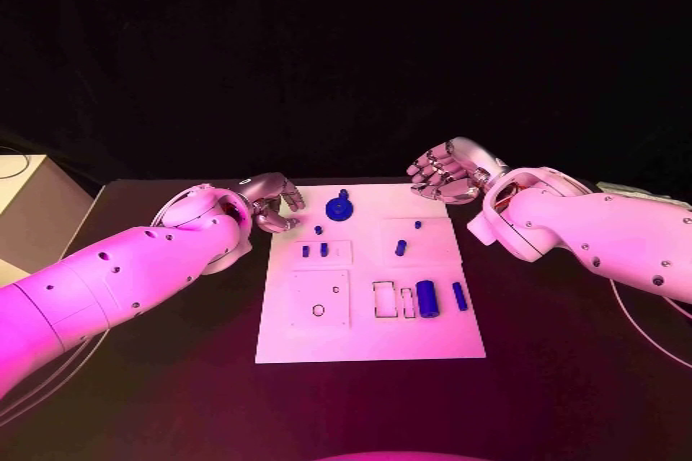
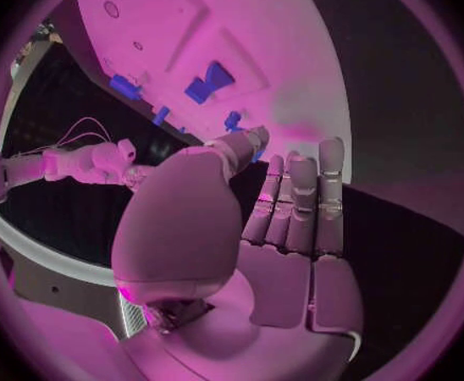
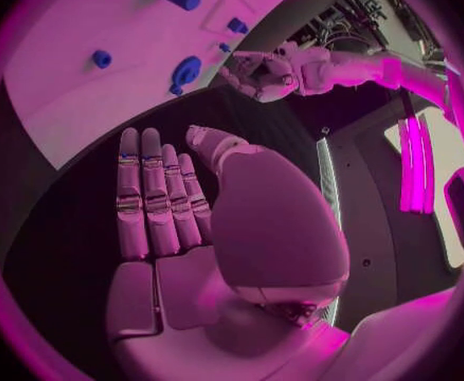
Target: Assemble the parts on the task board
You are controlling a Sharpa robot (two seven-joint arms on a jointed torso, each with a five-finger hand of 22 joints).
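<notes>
Left hand (image 1: 271, 200) is sitting at the far left corner of the white board (image 1: 369, 341) with its fingers apart and nothing in it, and the right hand (image 1: 450, 173) hangs off the far right corner, empty too as far as I can tell; the left is down low at the table, the right is held up above it. Blue parts like the cylinder (image 1: 427, 298) near the board's right edge look small, stiff, light and probably a bit slick; I'd pinch that one across its middle.
</notes>
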